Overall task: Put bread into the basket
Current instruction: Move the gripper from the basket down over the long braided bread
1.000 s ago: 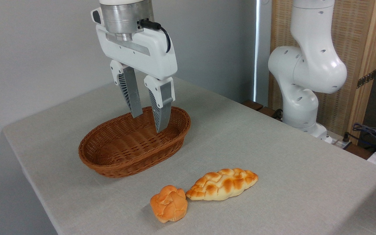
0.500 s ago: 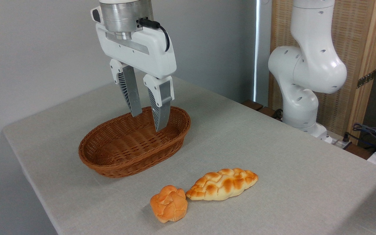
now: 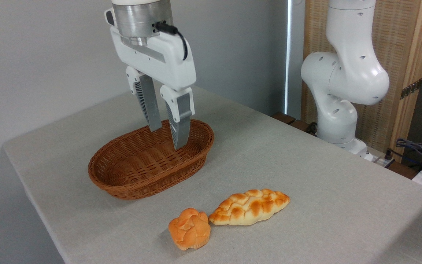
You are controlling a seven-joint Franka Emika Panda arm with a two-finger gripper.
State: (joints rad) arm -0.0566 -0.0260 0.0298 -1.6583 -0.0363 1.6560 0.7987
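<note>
The bread (image 3: 249, 206), a long braided loaf with golden-brown patches, lies on the grey tablecloth near the front edge. The basket (image 3: 130, 183), shallow, oval and of reddish-brown wicker, stands empty behind it to the left. My gripper (image 3: 166, 138) hangs over the basket's far right end, fingers pointing down and spread apart with nothing between them. It is open and well away from the bread.
A small round orange bun (image 3: 190, 228) sits touching the loaf's left tip. The arm's white base (image 3: 337, 91) rises at the table's right rear edge. Cables (image 3: 419, 150) lie off the table at the far right. A grey wall stands behind the table.
The gripper has turned slightly about its vertical axis but stayed in place over the basket. Bread, bun and basket have not moved.
</note>
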